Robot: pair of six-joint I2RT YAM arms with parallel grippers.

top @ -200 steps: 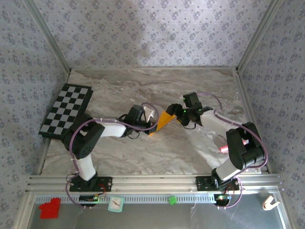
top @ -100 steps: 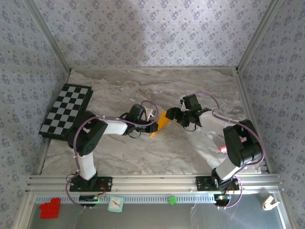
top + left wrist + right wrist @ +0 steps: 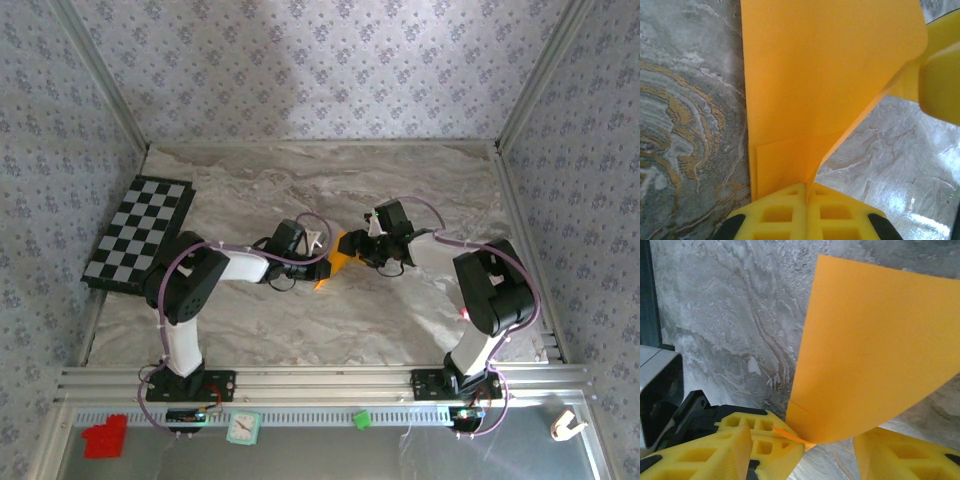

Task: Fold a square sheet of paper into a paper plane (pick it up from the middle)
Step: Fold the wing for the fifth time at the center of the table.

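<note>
The square sheet of paper (image 3: 341,262) is orange and folded into layers, standing up off the marble table (image 3: 300,320) at mid-table. In the left wrist view the sheet (image 3: 825,75) rises from my left gripper (image 3: 807,192), which is shut on its bottom edge beside a small folded flap. My left gripper (image 3: 318,250) lies just left of the paper. My right gripper (image 3: 365,243) is at the paper's right side. In the right wrist view the sheet (image 3: 875,355) hangs with its lower edge between my right gripper's (image 3: 805,445) open jaws. One right finger (image 3: 940,80) touches the paper's lower corner.
A black-and-white checkered mat (image 3: 140,232) lies at the table's left edge. A small pink object (image 3: 466,313) sits by the right arm. Below the front rail (image 3: 320,380) lie a red block (image 3: 105,437), a green piece (image 3: 361,419) and a small clock (image 3: 242,428). Patterned walls enclose three sides.
My right gripper has moved left up to the paper, and its jaws have narrowed around the paper's edge. The left gripper has stayed shut on the paper, nearly still.
</note>
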